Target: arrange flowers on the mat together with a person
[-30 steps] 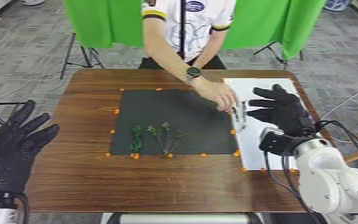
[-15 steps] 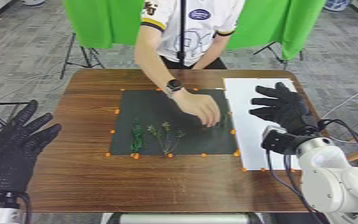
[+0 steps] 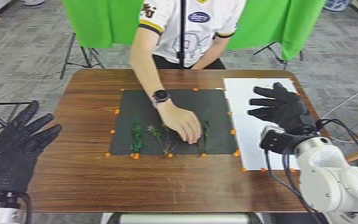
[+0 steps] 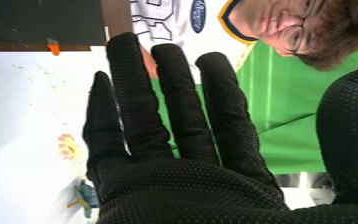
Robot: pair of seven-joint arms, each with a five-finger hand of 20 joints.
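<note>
While a person's hand (image 3: 182,124) sits beside the thin green stem (image 3: 206,132) near black mat's (image 3: 140,105) right edge | black-gloved right hand (image 3: 289,114) over white paper (image 3: 246,92), fingers straight, empty | black-gloved left hand (image 3: 11,155) by brown table's (image 3: 69,120) left edge, fingers spread, empty

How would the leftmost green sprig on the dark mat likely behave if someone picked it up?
The green sprig looks slender, so it is probably light and may bend a little when lifted. Its leafy, uneven outline suggests it would drag on the dark mat rather than roll if pushed.
</note>
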